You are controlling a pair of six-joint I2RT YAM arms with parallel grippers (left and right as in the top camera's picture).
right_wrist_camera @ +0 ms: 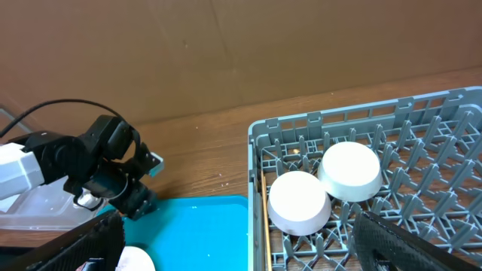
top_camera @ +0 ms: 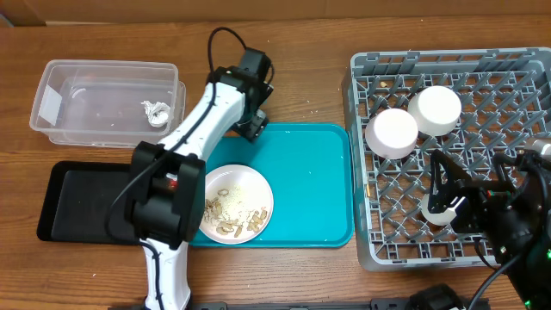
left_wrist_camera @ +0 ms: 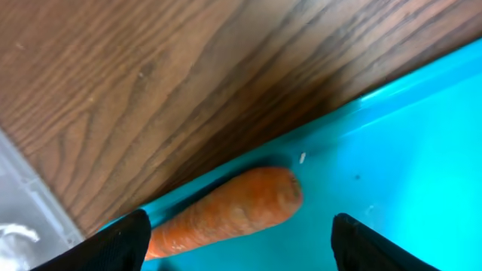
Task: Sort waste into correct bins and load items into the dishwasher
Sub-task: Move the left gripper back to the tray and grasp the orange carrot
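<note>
Carrot [left_wrist_camera: 226, 214] was the thing to sort. It lay on its side on the teal tray [left_wrist_camera: 407, 165], close along the rim at the corner nearest the tub [top_camera: 108, 99]. The left gripper [left_wrist_camera: 241, 245] hung right over the carrot with its jaws apart, one finger [left_wrist_camera: 124, 245] by each end. It was not clear if they touched it. From above, the arm hid the carrot.

A white plate [top_camera: 250, 185] sat on the same tray, near its front left corner. Beige scraps [top_camera: 231, 213] and crumbs lay on it.

The clear tub stood on the wood table [top_camera: 293, 69], just past the tray's corner. A crumpled tissue [top_camera: 157, 112] lay inside it. The black tray [top_camera: 82, 202] lay in front of the tub, beside the teal tray.

On the far side of the teal tray stood the grey rack [top_camera: 456, 65]. Three white bowls [top_camera: 392, 133] sat in it, two of them upside down and touching. The right gripper [right_wrist_camera: 241, 252] hung over the rack with its jaws wide apart and nothing between them.
</note>
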